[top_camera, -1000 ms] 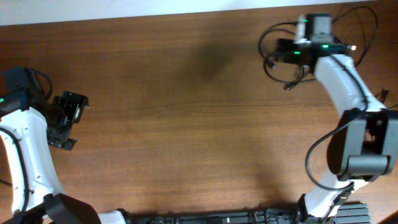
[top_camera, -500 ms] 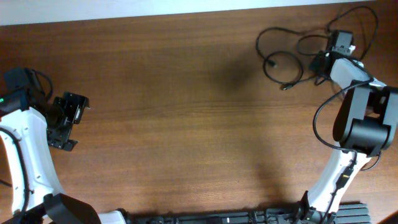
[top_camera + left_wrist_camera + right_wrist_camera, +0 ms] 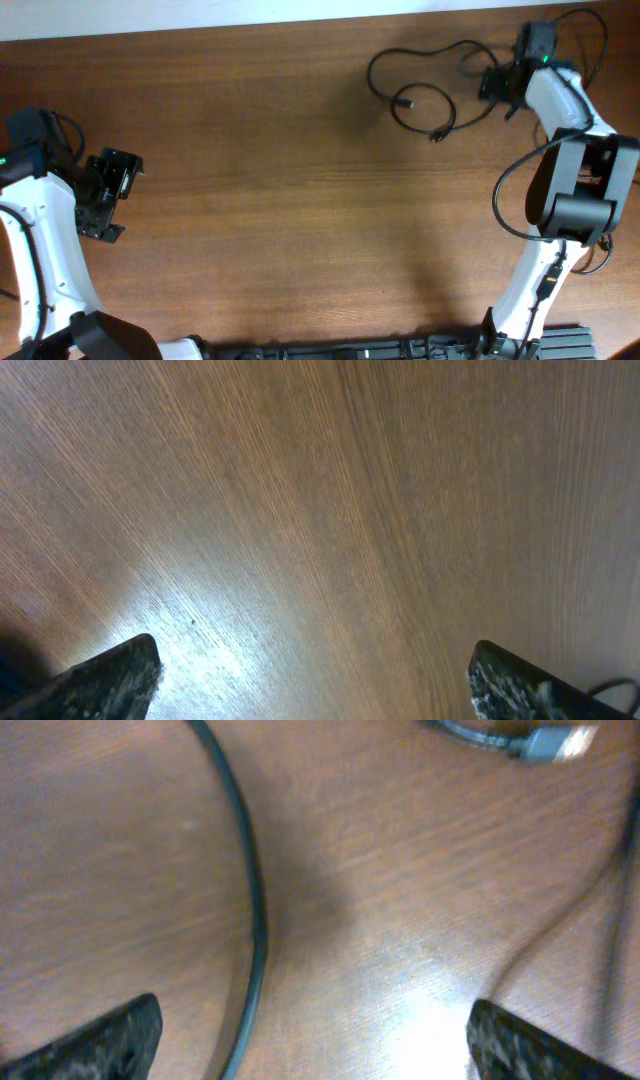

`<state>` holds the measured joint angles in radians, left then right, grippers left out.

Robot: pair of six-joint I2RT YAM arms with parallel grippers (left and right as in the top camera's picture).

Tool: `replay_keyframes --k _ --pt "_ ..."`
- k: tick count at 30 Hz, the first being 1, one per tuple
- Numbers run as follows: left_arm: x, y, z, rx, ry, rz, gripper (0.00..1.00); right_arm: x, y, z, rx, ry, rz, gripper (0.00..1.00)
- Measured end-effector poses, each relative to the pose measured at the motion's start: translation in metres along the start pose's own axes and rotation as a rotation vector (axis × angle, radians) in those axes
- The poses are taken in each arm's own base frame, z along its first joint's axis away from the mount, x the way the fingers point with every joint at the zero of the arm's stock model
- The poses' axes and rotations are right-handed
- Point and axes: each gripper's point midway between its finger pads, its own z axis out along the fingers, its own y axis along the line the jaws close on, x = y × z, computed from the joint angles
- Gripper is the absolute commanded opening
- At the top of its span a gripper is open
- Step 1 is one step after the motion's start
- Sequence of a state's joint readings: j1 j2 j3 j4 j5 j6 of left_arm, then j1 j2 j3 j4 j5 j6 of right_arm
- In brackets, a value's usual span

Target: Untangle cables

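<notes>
The thin black cables point(image 3: 455, 118) lie in loose loops at the table's far right, with a small plug end point(image 3: 437, 134) toward the front. My right gripper point(image 3: 497, 83) is open at the loops' right side. In the right wrist view its fingers point(image 3: 320, 1040) are wide apart, low over the wood. One black cable point(image 3: 255, 920) runs between them, nearer the left finger, and a silver-tipped plug point(image 3: 550, 742) lies at the top. My left gripper point(image 3: 105, 190) is open and empty at the far left, over bare wood point(image 3: 320, 675).
Another thin black cable loop point(image 3: 603, 40) lies behind the right arm near the table's back edge point(image 3: 300, 22). A dark strip point(image 3: 380, 350) runs along the front edge between the arm bases.
The right gripper swung right and then back left along the back of the table. The cable loops have shifted left and spread wider. The left arm has not moved.
</notes>
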<state>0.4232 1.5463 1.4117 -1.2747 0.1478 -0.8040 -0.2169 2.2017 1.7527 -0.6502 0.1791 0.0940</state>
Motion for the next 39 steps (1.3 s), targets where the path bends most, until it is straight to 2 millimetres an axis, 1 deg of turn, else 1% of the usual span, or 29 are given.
replay_keyframes --k 1,3,4,5,6,7,8,9,10,11,12,13,14,15,16,17,19,20,23,25,27,28,29,30,31,33,35,37,39 --pt "0.000 0.000 0.000 -0.001 -0.001 0.000 0.99 -0.014 -0.003 -0.030 -0.003 -0.011 -0.008 0.99" --pt "0.000 0.000 0.000 0.001 0.000 0.000 0.99 -0.021 -0.009 -0.098 -0.039 -0.024 -0.013 0.99" --pt "0.000 -0.001 0.000 0.003 0.001 0.000 0.99 -0.024 -0.009 -0.137 -0.084 -0.058 -0.010 0.99" --pt "0.000 -0.001 0.000 0.004 0.000 0.000 0.99 -0.032 -0.009 -0.193 -0.154 -0.139 0.000 0.99" --pt "0.000 -0.001 0.000 0.003 0.001 0.000 0.99 -0.031 -0.009 -0.218 -0.181 -0.167 0.002 0.99" --pt "0.000 -0.001 0.000 0.004 0.000 0.000 0.99 -0.024 -0.010 -0.245 -0.208 -0.185 0.001 0.99" --pt "0.000 -0.001 0.000 0.004 0.000 0.000 0.99 -0.009 -0.014 -0.290 -0.245 -0.218 0.000 0.99" --pt "0.000 -0.001 0.000 0.004 0.000 0.000 0.99 0.000 -0.017 -0.317 -0.262 -0.249 0.000 0.99" --pt "0.000 -0.001 0.000 0.003 0.001 0.000 0.99 0.011 -0.020 -0.336 -0.272 -0.260 -0.001 0.99" --pt "0.000 -0.001 0.000 0.005 -0.001 0.001 0.99 0.025 -0.022 -0.350 -0.280 -0.252 -0.002 0.99" --pt "0.000 -0.001 0.000 0.004 0.000 0.000 0.99 0.046 -0.026 -0.374 -0.294 -0.259 -0.003 0.99" --pt "0.000 -0.001 0.000 0.004 0.001 0.000 0.99 0.059 -0.029 -0.394 -0.303 -0.284 -0.004 0.99" --pt "0.000 -0.001 0.000 0.003 0.001 0.000 0.99 0.090 -0.035 -0.418 -0.310 -0.278 -0.005 0.99" --pt "0.000 -0.001 0.000 0.004 0.000 0.001 0.99 0.113 -0.038 -0.429 -0.313 -0.256 -0.007 0.99" --pt "0.000 -0.001 0.000 0.003 0.000 0.000 0.99 0.138 -0.043 -0.445 -0.316 -0.258 -0.007 0.99" --pt "0.000 -0.001 0.000 0.005 -0.001 0.001 0.99 0.166 -0.049 -0.467 -0.322 -0.298 -0.006 0.99" --pt "0.000 -0.001 0.000 0.004 0.000 0.000 0.99 0.187 -0.054 -0.486 -0.326 -0.363 -0.004 0.98" --pt "0.000 -0.001 0.000 0.005 -0.001 0.001 0.99 0.197 -0.056 -0.492 -0.324 -0.380 -0.012 0.99" --pt "0.000 -0.001 0.000 0.005 -0.001 0.001 0.99 0.215 -0.060 -0.504 -0.325 -0.440 -0.029 0.98" --pt "0.000 -0.001 0.000 0.004 0.000 0.001 0.99 0.226 -0.061 -0.503 -0.325 -0.457 -0.032 0.99" --pt "0.000 -0.001 0.000 0.005 -0.001 0.001 0.99 0.223 -0.058 -0.499 -0.337 -0.518 -0.041 0.99" --pt "0.000 -0.001 -0.001 0.007 0.000 0.001 0.99 0.220 -0.052 -0.492 -0.366 -0.599 -0.066 0.98" --pt "0.000 -0.001 -0.001 0.006 0.000 0.001 0.99 0.224 -0.049 -0.483 -0.382 -0.626 -0.080 0.98" --pt "0.001 -0.001 -0.001 0.006 0.003 0.000 0.99 0.216 -0.044 -0.480 -0.404 -0.729 -0.088 0.99" --pt "0.000 -0.002 -0.001 0.008 0.000 0.001 0.99 0.215 -0.038 -0.465 -0.420 -0.788 -0.095 0.98" --pt "0.000 -0.002 -0.001 0.008 0.001 0.001 0.99 0.206 -0.028 -0.436 -0.438 -0.898 -0.097 0.98" --pt "0.000 -0.002 -0.001 0.008 0.000 0.001 0.99 0.197 -0.016 -0.402 -0.449 -0.957 -0.101 0.99" --pt "0.000 -0.002 -0.001 0.009 0.000 0.001 0.99 0.195 0.000 -0.357 -0.472 -1.003 -0.114 0.99" --pt "0.000 -0.002 -0.001 0.010 0.001 0.001 0.99 0.192 0.008 -0.334 -0.485 -1.083 -0.115 0.99"
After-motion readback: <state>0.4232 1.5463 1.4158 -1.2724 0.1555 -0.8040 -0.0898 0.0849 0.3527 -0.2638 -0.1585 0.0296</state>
